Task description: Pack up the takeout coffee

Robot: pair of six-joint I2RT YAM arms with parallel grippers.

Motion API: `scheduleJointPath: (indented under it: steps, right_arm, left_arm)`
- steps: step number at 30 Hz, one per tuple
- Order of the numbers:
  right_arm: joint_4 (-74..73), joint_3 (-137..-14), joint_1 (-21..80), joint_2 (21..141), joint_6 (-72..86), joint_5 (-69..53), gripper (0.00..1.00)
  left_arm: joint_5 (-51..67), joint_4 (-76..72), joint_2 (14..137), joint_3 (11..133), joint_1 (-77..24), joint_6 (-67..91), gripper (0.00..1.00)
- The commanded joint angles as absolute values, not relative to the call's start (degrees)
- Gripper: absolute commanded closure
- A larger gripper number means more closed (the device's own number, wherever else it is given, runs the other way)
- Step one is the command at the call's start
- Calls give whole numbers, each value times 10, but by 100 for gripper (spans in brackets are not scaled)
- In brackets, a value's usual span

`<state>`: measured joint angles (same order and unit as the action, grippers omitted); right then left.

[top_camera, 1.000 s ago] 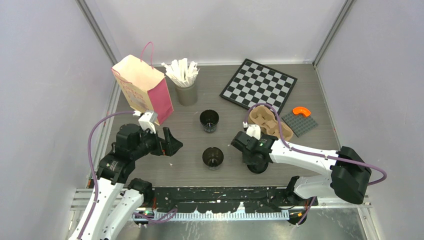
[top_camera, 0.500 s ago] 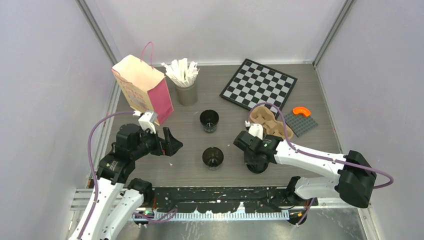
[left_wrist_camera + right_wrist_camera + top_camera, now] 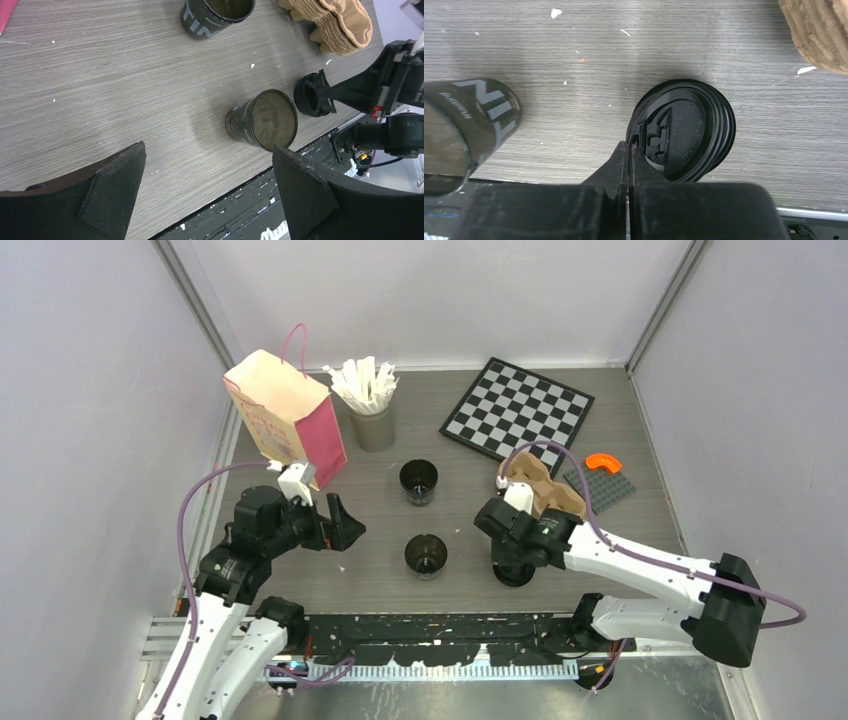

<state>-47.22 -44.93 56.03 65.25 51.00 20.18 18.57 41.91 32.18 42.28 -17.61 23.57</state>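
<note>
The right arm [image 3: 640,562] has swung its elbow outward; the right gripper [image 3: 629,148] stays at the lid [image 3: 684,131], fingers pressed together on its near rim; the nearer open cup [image 3: 426,555] stands just to its left, between both arms; the left gripper [image 3: 208,150] hangs spread.

A grey wood-grain table [image 3: 460,465] sat in soft, even light, boxed in by a plain pale back wall [image 3: 430,300] at 12 o'clock and side walls [image 3: 90,440] at 9 and 3 o'clock, with metal posts [image 3: 195,300] at 11 and 1 o'clock and a black rail [image 3: 430,625] at 6 o'clock.
</note>
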Motion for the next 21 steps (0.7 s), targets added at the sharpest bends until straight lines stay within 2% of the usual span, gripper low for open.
scheduleJointPath:
  steps: [1,11,16,18,21]
  right_arm:
    - [-497,-494,562,616,518,217,100]
    - [-369,-517,562,530,499,120,100]
    - [-212,-488,562,499,534,39,100]
    - [-172,-488,562,504,552,19,100]
    - [-107,-485,562,515,592,-10,100]
  left_arm:
    - [192,396,332,425,-174,233,0]
    - [312,330,340,417,-174,286,0]
    - [405,163,317,355,-174,379,0]
    - [414,102,309,332,-175,394,0]
    - [393,19,281,298,-182,381,6]
